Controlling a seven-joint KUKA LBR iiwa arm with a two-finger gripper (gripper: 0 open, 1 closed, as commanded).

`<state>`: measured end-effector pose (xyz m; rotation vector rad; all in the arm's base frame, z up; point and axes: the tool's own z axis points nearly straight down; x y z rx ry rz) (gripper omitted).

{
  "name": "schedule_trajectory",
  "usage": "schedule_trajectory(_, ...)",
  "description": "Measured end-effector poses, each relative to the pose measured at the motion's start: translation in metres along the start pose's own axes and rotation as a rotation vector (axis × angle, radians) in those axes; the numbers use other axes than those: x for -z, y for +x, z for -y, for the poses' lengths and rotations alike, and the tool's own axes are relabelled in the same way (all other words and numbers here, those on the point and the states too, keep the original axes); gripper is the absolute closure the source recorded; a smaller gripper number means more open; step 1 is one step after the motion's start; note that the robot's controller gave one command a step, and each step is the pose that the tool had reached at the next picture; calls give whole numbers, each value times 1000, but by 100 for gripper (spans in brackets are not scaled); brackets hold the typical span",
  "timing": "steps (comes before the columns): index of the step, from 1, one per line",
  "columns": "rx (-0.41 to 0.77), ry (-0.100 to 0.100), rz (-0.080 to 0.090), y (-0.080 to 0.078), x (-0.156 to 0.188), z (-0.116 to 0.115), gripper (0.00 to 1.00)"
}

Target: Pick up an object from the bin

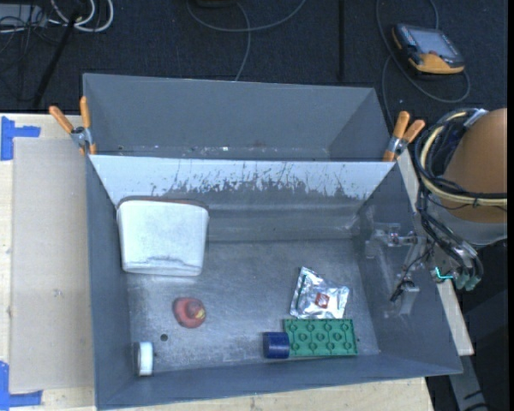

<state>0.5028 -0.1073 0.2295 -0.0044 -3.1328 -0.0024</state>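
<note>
green brick (320,337), blue block (276,345), silver wrapper (319,294)

No text, label, brand, number or sign can be read here. The nearest thing to print is a small red patch on the crinkled silver foil packet (319,294), which lies on the floor of the grey metal bin (240,135), near the end effector (401,291) and to its left in the camera view. The patch is too small to make out.
</note>
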Motion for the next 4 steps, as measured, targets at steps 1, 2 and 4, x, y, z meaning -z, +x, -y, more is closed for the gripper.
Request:
schedule_trajectory(1,370,0,2,-13,-141,-13,0)
schedule_trajectory(2,170,2,8,-43,-159,-8,0)
schedule_trajectory(4,182,3,18,-50,-22,-55,100)
